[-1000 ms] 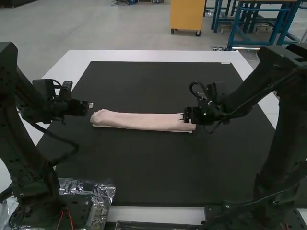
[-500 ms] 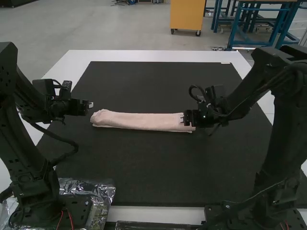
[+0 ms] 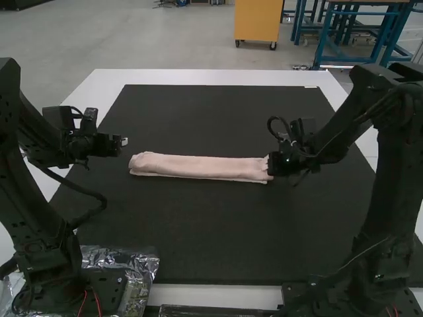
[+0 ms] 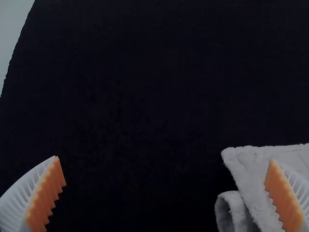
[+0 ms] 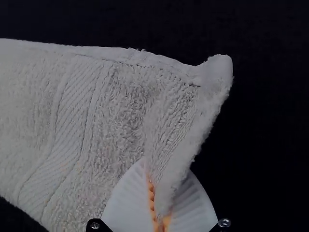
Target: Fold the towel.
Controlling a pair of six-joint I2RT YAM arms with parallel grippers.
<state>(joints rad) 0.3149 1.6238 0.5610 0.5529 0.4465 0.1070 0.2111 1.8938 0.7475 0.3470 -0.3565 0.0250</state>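
Note:
The pink towel (image 3: 201, 167) lies as a long narrow folded strip across the mat. At its right end my right gripper (image 3: 271, 164) is shut on the edge. In the right wrist view the towel (image 5: 96, 106) is pinched up between the fingers of my right gripper (image 5: 157, 212). My left gripper (image 3: 122, 142) stands just off the strip's left end. In the left wrist view my left gripper (image 4: 164, 193) is wide open, one finger over or beside the towel's corner (image 4: 246, 169), where a rolled layer shows; nothing is held.
A black mat (image 3: 198, 231) covers most of the white table (image 3: 211, 77). Crumpled clear plastic (image 3: 142, 271) lies by the left arm's base at the near edge.
My right gripper has shut on the towel's end and moved slightly right, and the towel has shifted a little right with it. The left arm has barely moved.

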